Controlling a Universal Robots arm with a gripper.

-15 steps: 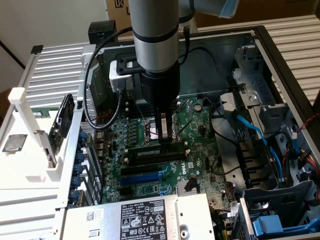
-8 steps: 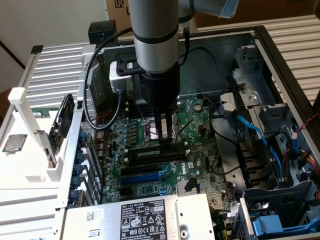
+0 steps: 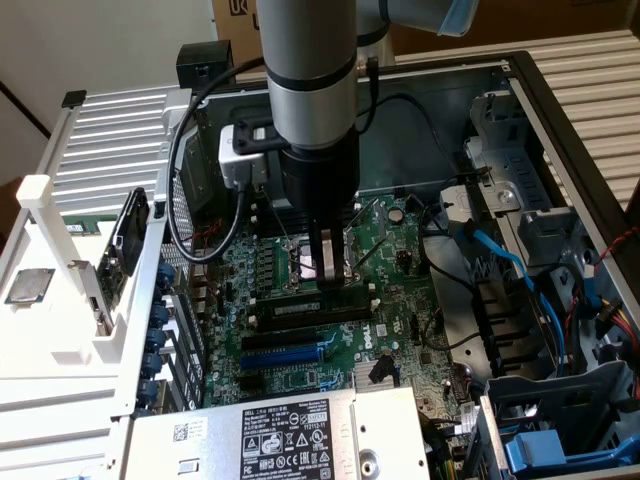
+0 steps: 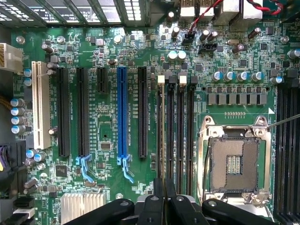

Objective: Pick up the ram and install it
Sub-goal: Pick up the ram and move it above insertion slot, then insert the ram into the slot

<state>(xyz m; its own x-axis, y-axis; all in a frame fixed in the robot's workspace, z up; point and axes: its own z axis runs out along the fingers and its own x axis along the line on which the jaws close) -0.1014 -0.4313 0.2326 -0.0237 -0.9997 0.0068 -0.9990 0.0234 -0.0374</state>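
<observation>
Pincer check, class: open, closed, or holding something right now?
Pincer: closed, fingers together over the motherboard by the memory slots; whether it holds anything cannot be told.

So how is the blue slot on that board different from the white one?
The blue slot has a light-blue clip at one end; the white slot shows no such clip. The blue slot lies among black slots in the middle of the row, while the white slot sits at the end of the row, near the board's edge. Both are long, narrow, parallel and have nothing plugged into them.
</observation>
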